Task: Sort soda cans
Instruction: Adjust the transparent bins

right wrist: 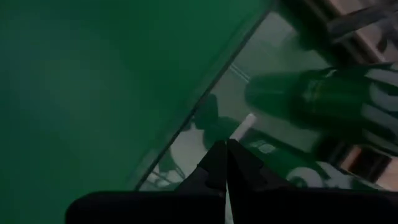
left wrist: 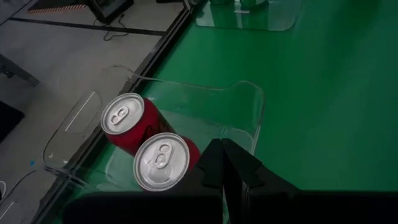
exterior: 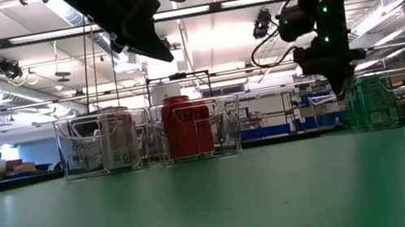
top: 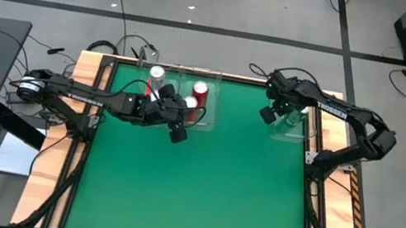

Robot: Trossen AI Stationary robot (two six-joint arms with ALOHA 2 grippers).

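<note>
Overhead, a green tabletop (top: 191, 179) carries clear plastic bins along its far edge, and nothing lies loose on the open green. Two red metal soda cans with silver tops (left wrist: 144, 142) stand upright, side by side and touching, inside the middle clear plastic bin (left wrist: 249, 106). Beside it, the left-hand clear bin (exterior: 100, 144) holds the silver-grey cans (top: 156, 74); one shows plainly from above, and a second is probably hidden under the arm. Well apart at the far right corner, a third clear bin (exterior: 391, 98) holds the green cans (right wrist: 339, 93), blurred in the right wrist view, so their count is unsure. The left hand (top: 177, 135) hangs above the tabletop just in front of the red cans' bin, fingers closed and empty. The right hand (top: 268, 115) hangs raised beside the green bin, likewise closed and empty. Judging by this, sorting looks finished or very nearly so, with every visible can binned by colour.
</note>
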